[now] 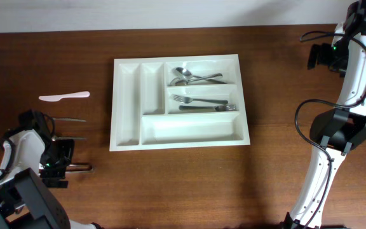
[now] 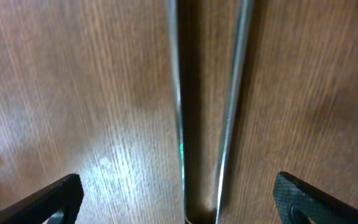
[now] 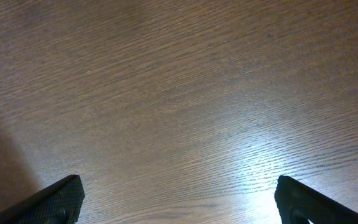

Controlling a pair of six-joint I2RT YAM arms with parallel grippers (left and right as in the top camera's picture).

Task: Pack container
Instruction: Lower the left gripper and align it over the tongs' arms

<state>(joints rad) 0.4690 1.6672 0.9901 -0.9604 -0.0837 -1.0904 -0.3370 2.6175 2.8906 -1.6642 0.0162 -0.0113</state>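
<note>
The container (image 1: pixel 127 102) is a white cutlery tray in the middle of the table. It holds metal spoons (image 1: pixel 192 77) in the top right compartment and forks (image 1: pixel 202 102) in the one below. My left gripper (image 1: pixel 63 166) is low at the table's front left. In the left wrist view it (image 2: pixel 179 202) is open, its fingers on either side of a thin looped metal utensil handle (image 2: pixel 232 93) lying on the wood, apart from it. My right gripper (image 1: pixel 316 58) is at the far right; it (image 3: pixel 179 199) is open and empty above bare wood.
A white plastic knife (image 1: pixel 64 97) lies left of the tray. Two thin metal utensils (image 1: pixel 70 119) (image 1: pixel 75 137) lie by my left arm. The tray's two upright compartments and its long bottom one look empty.
</note>
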